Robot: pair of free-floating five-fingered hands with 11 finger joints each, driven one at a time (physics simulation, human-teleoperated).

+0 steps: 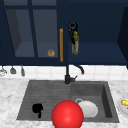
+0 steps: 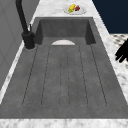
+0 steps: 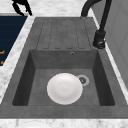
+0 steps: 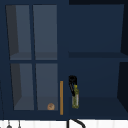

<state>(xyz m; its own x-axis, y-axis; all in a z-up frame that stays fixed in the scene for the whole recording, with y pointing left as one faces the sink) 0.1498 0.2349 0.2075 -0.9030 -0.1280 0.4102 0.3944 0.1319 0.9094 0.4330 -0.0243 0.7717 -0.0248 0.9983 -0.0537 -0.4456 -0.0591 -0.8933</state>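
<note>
- Nearest the front camera, a big red ball (image 1: 67, 115) floats in the air, covering part of the white plate.
- Grey sink (image 1: 47, 91): ribbed drainboard on its left, basin on its right, black tap (image 1: 68, 75) at the back edge.
- White plate (image 3: 64, 88) lies flat on the basin floor, just beside the drain.
- Left hand (image 1: 37, 108) hovers in front of the sink, by the counter's front edge; fingers hang relaxed, holding nothing.
- Right hand (image 1: 72, 26) is up in the open wall cabinet, fingers curled around the top of a green bottle (image 1: 75, 43) standing on its shelf.

Navy wall cabinet (image 4: 95, 30) with glass door (image 4: 32, 57), white tiled backsplash (image 1: 100, 72), marble countertop (image 1: 10, 100).
</note>
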